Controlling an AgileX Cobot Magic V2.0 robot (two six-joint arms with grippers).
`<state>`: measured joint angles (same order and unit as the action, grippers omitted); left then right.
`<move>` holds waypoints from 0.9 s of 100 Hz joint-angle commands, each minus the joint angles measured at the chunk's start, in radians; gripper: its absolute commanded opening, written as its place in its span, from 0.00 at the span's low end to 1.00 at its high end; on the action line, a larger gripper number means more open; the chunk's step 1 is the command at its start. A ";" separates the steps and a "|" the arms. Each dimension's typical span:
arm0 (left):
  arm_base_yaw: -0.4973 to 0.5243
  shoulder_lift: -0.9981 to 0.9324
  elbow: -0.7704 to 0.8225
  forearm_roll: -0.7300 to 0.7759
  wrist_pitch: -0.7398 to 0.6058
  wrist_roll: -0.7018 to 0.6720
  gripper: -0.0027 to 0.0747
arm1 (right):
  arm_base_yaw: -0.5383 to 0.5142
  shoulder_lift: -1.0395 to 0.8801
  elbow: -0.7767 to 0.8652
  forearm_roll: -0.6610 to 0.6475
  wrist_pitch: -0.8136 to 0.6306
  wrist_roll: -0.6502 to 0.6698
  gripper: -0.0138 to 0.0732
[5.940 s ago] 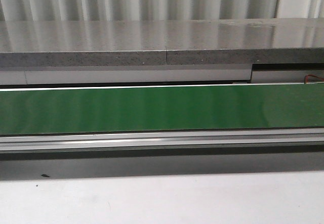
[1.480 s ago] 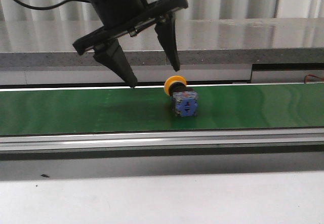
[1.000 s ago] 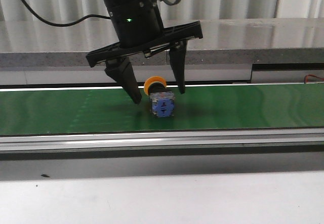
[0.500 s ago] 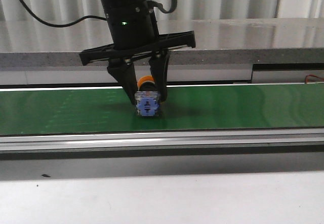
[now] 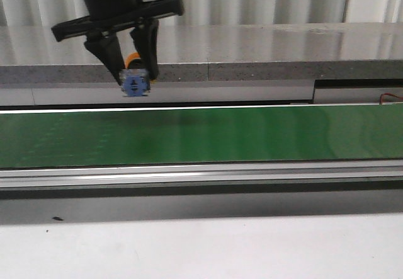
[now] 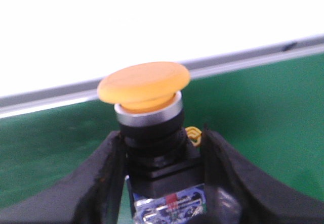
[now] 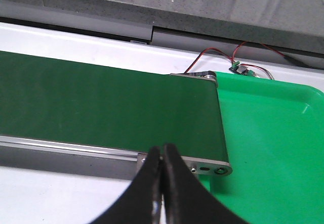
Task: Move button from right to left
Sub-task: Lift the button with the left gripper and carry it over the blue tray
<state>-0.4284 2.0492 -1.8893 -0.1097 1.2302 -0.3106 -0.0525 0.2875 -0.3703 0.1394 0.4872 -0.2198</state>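
Lifted off the green conveyor belt (image 5: 252, 134) since half a second ago, the orange-capped, blue-bodied push-button (image 5: 135, 82) rides pinched in the black left gripper (image 5: 135, 77), mid-carry; next comes leftward travel and set-down, while the right gripper (image 7: 162, 158) idles pressed together.

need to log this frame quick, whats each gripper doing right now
Left gripper: closed on the button, held up off the green belt.
Right gripper: closed, holding nothing.
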 commanded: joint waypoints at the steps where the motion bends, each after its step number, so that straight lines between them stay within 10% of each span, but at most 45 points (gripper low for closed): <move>1: 0.052 -0.078 -0.033 -0.013 0.036 0.042 0.11 | -0.001 0.007 -0.028 0.009 -0.074 -0.009 0.08; 90: 0.651 -0.084 -0.033 0.080 0.036 0.397 0.11 | -0.001 0.007 -0.028 0.009 -0.074 -0.009 0.08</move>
<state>0.1775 2.0337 -1.8893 -0.0311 1.2341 0.0791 -0.0525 0.2875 -0.3703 0.1394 0.4872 -0.2205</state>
